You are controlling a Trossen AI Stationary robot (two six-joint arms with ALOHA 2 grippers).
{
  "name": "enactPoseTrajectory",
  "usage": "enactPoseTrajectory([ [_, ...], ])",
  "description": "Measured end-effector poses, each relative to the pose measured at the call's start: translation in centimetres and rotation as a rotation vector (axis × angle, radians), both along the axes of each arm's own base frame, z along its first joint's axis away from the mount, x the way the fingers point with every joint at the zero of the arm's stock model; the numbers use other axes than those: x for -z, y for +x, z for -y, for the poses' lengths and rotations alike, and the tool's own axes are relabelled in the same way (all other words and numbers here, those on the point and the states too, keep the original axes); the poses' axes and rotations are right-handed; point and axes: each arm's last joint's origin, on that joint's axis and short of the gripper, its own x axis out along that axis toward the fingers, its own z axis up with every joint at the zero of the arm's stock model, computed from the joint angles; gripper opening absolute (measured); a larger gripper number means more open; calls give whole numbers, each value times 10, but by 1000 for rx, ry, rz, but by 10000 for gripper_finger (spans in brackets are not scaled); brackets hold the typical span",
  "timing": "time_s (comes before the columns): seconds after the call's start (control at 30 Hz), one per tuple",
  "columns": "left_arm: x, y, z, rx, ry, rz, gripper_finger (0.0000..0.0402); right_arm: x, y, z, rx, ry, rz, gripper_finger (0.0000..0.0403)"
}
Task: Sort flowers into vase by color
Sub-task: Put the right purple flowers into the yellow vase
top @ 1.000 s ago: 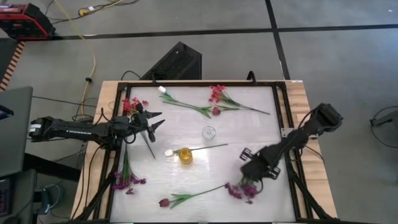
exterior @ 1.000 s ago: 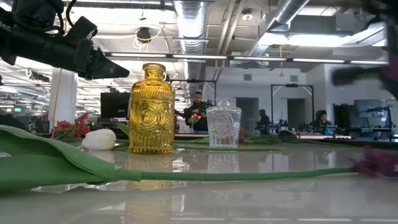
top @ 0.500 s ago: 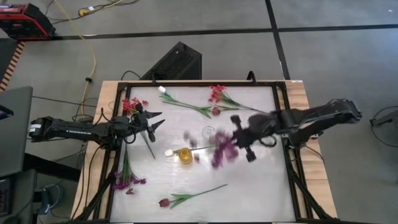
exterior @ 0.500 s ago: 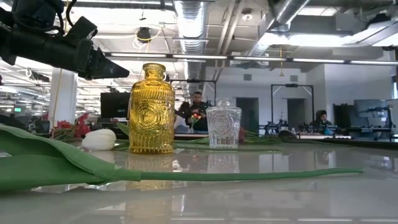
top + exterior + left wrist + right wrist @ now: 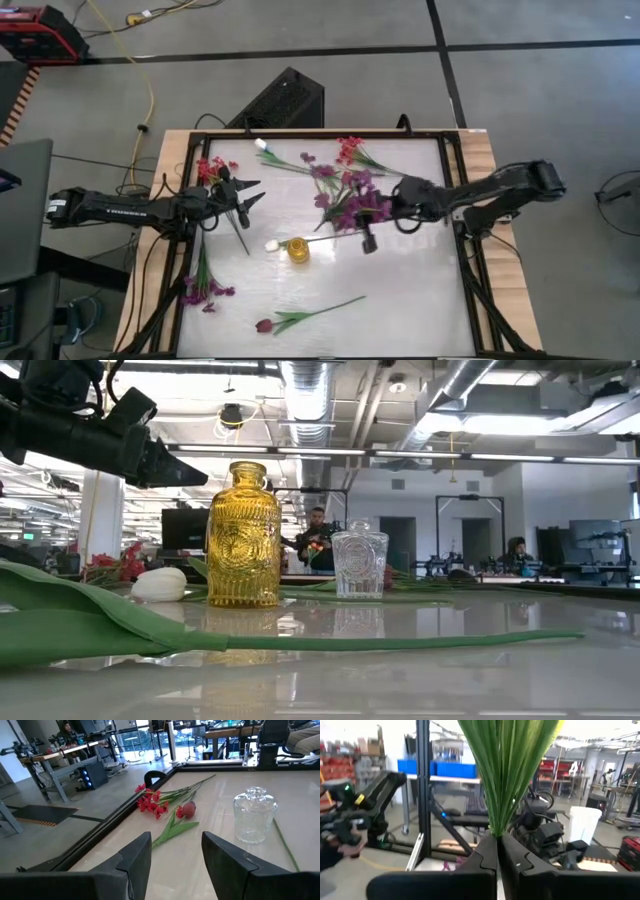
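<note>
- Right gripper (image 5: 372, 215) is over the table centre, above the clear vase area, fingers (image 5: 485, 857) pinched tight on a bundle of green stems (image 5: 507, 775) – the purple sprig (image 5: 350, 205), held in the air w/ blooms spreading toward the table's far-left side.
- Clear glass vase (image 5: 359, 564) stands just beside the amber bottle (image 5: 244, 547) in the low view (from overhead the held sprig covers it).
- Left gripper (image 5: 245, 200) hovers near the table's left edge, fingers (image 5: 132, 857) spread apart, nothing between them.
- Red sprig + dark-red bud (image 5: 188, 810) lie on the table past the clear vase in the left wrist view, near the far rim.
- White bud (image 5: 271, 245) lies just left of the amber bottle, its stem running right.
- Another white bud (image 5: 260, 144) w/ long stem near the far-left corner; red sprig (image 5: 210, 168) by the left gripper.
- Purple sprig (image 5: 203, 290) lies at the near-left edge; dark-red tulip (image 5: 264, 325) at the near edge, stem angled up-right.
- Table (image 5: 420, 300) is white, framed in black rail.
- People sit at desks in the room behind (low view).
</note>
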Motion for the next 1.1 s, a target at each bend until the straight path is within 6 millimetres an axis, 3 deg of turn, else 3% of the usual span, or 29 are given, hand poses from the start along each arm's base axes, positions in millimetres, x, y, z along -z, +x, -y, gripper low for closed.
enactPoseTrajectory([
  [0.13,1,0,0,0,-2,-12,165,34,26,-2,-3,15,-19,29],
  [0.23,3,0,0,-1,-11,-22,165,48,36,-4,-15,54,3,28],
  [0.87,5,-1,0,-2,-27,-40,165,96,61,-2,-6,84,-65,31],
  [1.1,5,-1,0,-3,-27,-40,165,102,62,1,15,75,-124,64],
])
